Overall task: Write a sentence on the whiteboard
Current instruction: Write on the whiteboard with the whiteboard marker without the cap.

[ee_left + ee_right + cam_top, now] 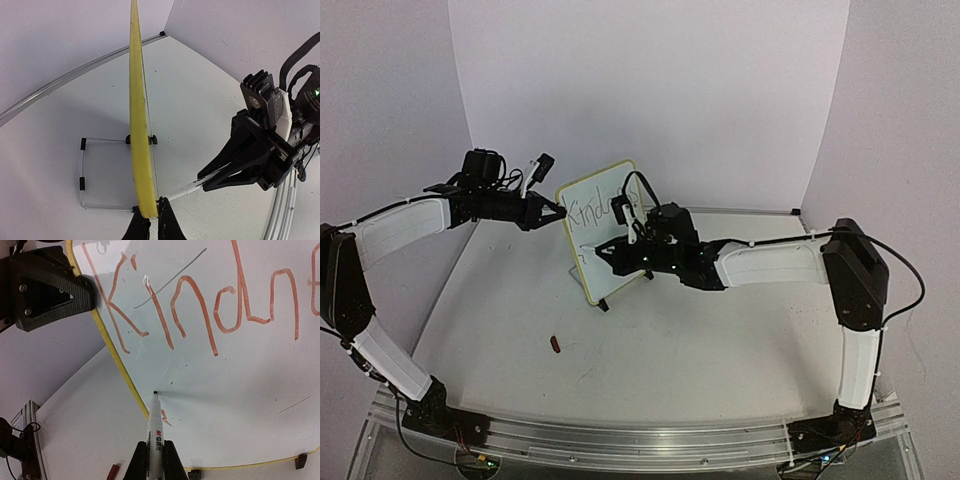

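Observation:
The whiteboard [598,232] stands tilted on a wire stand [82,175], pale yellow frame [139,125]. My left gripper [558,212] is shut on the frame's left edge, seen edge-on in the left wrist view [149,220]. My right gripper [155,445] is shut on a white marker [154,420], whose tip touches the board's lower left. The sentence [200,305] reads "Kindne…" in orange-red on the top line and runs out of view at the right. A short stroke [166,419] lies beside the marker. The right gripper also shows in the left wrist view [235,167].
A small red marker cap [556,345] lies on the table in front of the board, also in the right wrist view [112,472]. White walls close the back and sides. A black board foot [300,461] rests on the table.

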Action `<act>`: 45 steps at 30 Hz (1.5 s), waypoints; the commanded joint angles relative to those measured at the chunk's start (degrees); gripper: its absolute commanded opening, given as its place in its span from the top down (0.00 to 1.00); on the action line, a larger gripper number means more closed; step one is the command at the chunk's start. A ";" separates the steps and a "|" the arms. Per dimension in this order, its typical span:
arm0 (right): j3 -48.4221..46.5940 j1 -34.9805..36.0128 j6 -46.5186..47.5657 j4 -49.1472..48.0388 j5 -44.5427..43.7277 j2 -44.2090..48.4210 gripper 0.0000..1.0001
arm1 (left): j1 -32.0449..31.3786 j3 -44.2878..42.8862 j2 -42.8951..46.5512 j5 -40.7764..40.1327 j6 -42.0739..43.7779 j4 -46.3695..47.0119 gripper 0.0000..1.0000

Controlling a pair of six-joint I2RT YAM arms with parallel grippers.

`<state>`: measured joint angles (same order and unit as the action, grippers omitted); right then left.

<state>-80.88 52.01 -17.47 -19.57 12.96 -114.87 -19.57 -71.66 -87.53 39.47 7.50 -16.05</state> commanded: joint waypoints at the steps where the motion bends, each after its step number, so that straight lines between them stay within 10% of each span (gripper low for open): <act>1: -2.53 -0.15 -0.19 -1.09 -1.36 -1.60 1.00 | -0.45 -1.11 -1.25 -0.88 1.75 -2.94 1.00; 45: 1.74 -1.72 -2.04 -5.65 -3.52 -0.05 1.00 | -0.47 -1.09 -1.32 -1.32 1.71 -2.84 1.00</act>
<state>-76.81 50.58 -19.16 -23.40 9.83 -113.34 -19.62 -71.66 -87.53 39.40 7.51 -16.05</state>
